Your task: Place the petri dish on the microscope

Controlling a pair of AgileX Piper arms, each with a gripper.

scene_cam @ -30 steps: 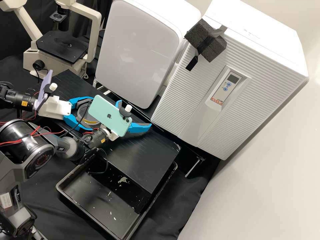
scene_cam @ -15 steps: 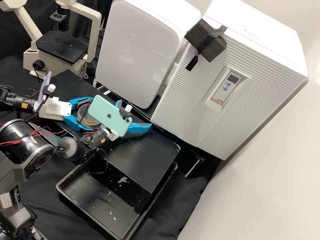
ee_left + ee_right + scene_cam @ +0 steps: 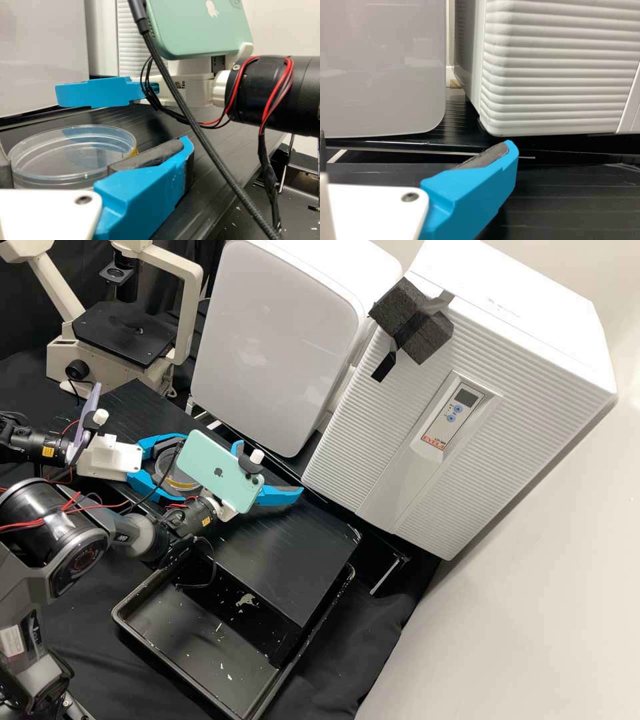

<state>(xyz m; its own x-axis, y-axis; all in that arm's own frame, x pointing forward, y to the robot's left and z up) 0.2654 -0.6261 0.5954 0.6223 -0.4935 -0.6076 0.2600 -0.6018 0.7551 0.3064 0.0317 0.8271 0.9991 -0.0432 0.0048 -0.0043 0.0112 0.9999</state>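
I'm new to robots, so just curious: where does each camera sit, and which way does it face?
High view: fixed off the arms, looking forward and down on the bench; shows the left arm, right arm and microscope.
Left wrist view: on that wrist, looking past its own tool and the petri dish toward the right arm.
Right wrist view: on the other wrist, looking over its own tool at the ribbed white cabinet.
Shared: high and left wrist views both show the dish and mint-green phone.

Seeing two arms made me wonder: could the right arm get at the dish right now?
Probably not easily: the left arm is right at the petri dish, crowding it, and the right arm's open fingers point towards a white cabinet.
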